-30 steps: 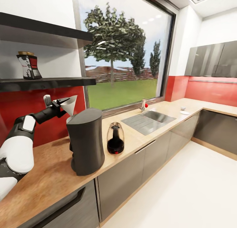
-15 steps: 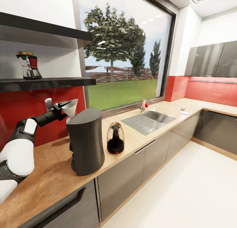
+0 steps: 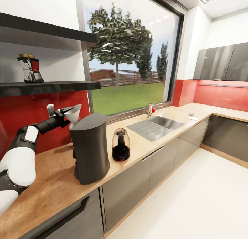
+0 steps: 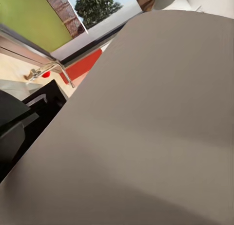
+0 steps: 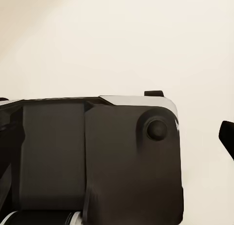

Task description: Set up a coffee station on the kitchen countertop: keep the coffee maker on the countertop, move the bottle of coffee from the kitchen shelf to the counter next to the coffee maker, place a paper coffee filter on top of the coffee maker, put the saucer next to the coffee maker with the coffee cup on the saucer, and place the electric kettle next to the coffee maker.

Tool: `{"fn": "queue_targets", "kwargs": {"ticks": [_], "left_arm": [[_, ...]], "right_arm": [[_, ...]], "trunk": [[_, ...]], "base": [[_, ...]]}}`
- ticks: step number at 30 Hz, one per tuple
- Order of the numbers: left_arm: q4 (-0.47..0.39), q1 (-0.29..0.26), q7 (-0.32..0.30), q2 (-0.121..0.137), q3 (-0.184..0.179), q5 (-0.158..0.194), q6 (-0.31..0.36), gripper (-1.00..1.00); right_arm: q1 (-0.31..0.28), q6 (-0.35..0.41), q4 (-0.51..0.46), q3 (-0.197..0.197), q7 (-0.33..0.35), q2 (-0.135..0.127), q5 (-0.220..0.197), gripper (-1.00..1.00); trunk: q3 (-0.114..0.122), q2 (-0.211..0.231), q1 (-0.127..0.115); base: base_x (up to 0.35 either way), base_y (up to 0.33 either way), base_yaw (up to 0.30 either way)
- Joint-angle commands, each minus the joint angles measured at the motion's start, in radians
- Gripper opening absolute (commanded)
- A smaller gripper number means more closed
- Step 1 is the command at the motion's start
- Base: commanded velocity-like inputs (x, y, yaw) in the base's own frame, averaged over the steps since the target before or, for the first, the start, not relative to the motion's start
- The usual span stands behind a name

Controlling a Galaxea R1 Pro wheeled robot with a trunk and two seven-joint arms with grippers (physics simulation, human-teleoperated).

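- Your paper coffee filter (image 3: 73,113) is a white cone, wide mouth up, pinched in the left gripper (image 3: 67,113) just behind the far left edge of the coffee maker's top. Its lower tip drops out of sight behind the machine, so you cannot tell whether it touches.
- The left gripper is closed on the filter's rim; your left arm reaches in from the near left, forearm angled up toward the red backsplash (image 3: 20,111).
- In the left wrist view a broad grey-tan surface lies close to the lens, and it is too close to say what it is.
- The coffee maker (image 3: 90,148) stands upright on the countertop (image 3: 51,183), near its front edge.
- The electric kettle (image 3: 121,145) stands just right of the coffee maker, apart from it, red switch facing you.
- The bottle of coffee (image 3: 30,68) sits upright on the kitchen shelf (image 3: 48,87), up and left of the filter.
- Farther right, the steel sink (image 3: 155,126) is set into the countertop, tap (image 3: 150,110) behind it at the window (image 3: 127,52).
- The saucer (image 3: 193,118) and the coffee cup (image 3: 191,113) lie far right near the counter's corner, the cup just behind the saucer, not on it.
- The right wrist view shows dark arm housing against a pale wall. Only a dark fingertip shows at the right edge there, so you cannot tell the right gripper's state.
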Motion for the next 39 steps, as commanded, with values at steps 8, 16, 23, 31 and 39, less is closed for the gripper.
{"fn": "queue_targets", "kwargs": {"ticks": [8,16,23,31,39], "left_arm": [[0.001,-0.001,-0.004,-0.005,-0.006,-0.010,0.001,-1.00],[0.014,-0.001,-0.004,-0.008,-0.005,-0.012,-0.041,-1.00],[0.014,-0.001,-0.004,-0.008,-0.006,-0.013,-0.047,-1.00],[0.014,0.000,-0.004,-0.008,-0.006,-0.016,-0.048,1.00],[0.011,-0.001,-0.004,-0.005,-0.006,-0.016,-0.048,1.00]], "right_arm": [[0.000,-0.004,0.002,0.001,0.001,0.000,-0.006,1.00],[0.000,-0.004,0.003,0.001,0.001,0.000,-0.006,1.00],[0.000,-0.004,0.003,0.001,0.001,0.000,-0.006,1.00],[0.000,-0.004,0.003,0.001,0.001,0.000,-0.006,1.00],[0.000,-0.004,0.003,0.001,0.001,0.000,-0.006,1.00]], "trunk": [[0.000,-0.001,0.000],[0.000,-0.001,0.000],[0.000,-0.001,0.000],[0.000,-0.001,0.000],[0.000,-0.001,0.000]], "base": [[0.000,0.000,0.000],[0.000,0.000,0.000],[0.000,0.000,0.000],[0.000,0.000,0.000],[0.000,0.000,0.000]]}}
